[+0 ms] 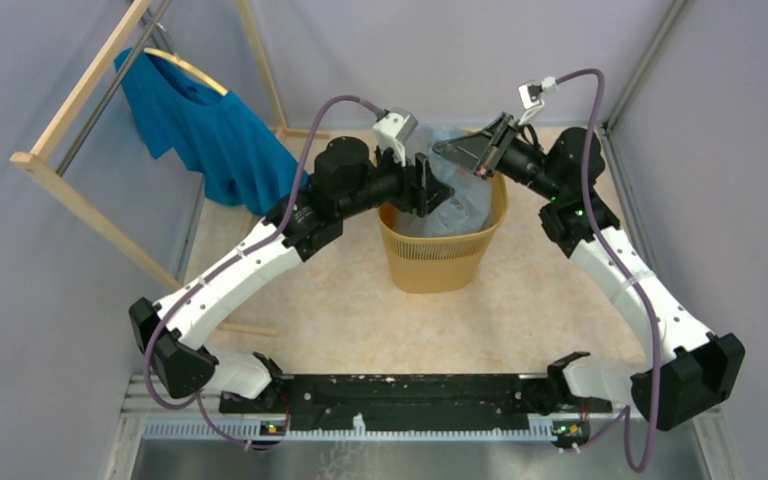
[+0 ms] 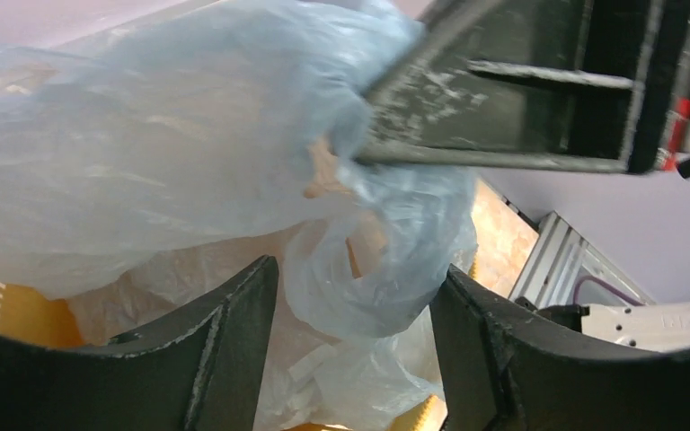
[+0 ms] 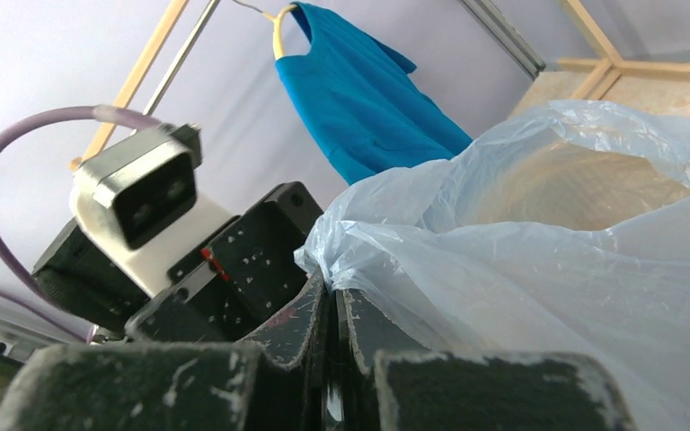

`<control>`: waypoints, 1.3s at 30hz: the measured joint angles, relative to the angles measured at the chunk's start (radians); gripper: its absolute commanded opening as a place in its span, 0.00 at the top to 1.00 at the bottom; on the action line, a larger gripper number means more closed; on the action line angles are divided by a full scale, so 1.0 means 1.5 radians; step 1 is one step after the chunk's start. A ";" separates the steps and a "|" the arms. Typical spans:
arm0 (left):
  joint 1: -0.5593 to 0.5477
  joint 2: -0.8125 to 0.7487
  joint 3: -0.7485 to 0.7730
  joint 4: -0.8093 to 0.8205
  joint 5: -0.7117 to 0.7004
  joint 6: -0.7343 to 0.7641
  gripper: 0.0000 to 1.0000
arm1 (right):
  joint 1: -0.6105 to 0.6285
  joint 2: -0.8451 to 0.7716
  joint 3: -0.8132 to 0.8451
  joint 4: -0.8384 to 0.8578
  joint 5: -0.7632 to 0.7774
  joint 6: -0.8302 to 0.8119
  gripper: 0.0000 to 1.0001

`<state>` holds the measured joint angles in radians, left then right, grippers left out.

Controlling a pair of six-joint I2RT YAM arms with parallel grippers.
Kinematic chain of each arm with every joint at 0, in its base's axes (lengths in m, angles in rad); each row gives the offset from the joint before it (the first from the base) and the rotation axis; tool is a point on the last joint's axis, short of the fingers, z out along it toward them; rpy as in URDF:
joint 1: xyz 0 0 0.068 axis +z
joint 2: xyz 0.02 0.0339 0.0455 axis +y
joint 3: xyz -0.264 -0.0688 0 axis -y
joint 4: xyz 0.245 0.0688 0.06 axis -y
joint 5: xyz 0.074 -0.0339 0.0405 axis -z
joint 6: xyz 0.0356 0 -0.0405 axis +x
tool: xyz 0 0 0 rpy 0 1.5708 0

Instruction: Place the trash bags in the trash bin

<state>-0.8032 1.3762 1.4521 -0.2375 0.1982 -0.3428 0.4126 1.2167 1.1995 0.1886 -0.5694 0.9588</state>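
Pale grey-blue film, crinkled, translucent: bag (image 1: 472,205), one item. Location: the bulk sits in the mouth of the bin (image 1: 440,262) and billows above its rim, with a gathered edge drawn up toward the right arm.

Yellow-orange mesh plastic: the bin, upright on the table (image 1: 360,310), between the two arms.

Right gripper (image 3: 334,301): jaws pressed together on a bunched edge of the bag, above the bin's far right rim.

Left gripper (image 2: 355,274): fingers (image 2: 234,332) spread apart above the bin's left rim. A hanging fold of the bag lies in the gap; whether it touches either finger cannot be told. The two grippers are near each other, tips facing.

Bright blue cloth: T-shirt (image 1: 210,130), on a hanger on the wooden rack (image 1: 90,210), far left, well apart from the bin.
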 measured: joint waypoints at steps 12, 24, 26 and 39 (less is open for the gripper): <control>0.052 -0.069 -0.100 0.070 -0.007 -0.070 0.96 | 0.000 -0.014 -0.009 -0.047 0.000 -0.058 0.64; 0.122 -0.115 -0.212 0.141 0.086 -0.159 1.00 | 0.003 -0.012 0.124 -0.345 0.104 -0.376 0.36; 0.125 -0.119 -0.219 0.145 0.097 -0.165 1.00 | 0.005 -0.012 0.141 -0.386 0.110 -0.425 0.40; 0.134 -0.126 -0.222 0.153 0.123 -0.172 1.00 | 0.151 0.060 0.156 -0.490 0.265 -0.524 0.50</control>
<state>-0.6029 1.1866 1.1191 -0.0074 0.3824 -0.6010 0.6395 1.3064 1.4338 -0.5465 -0.1715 0.1734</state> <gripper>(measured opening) 0.007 0.498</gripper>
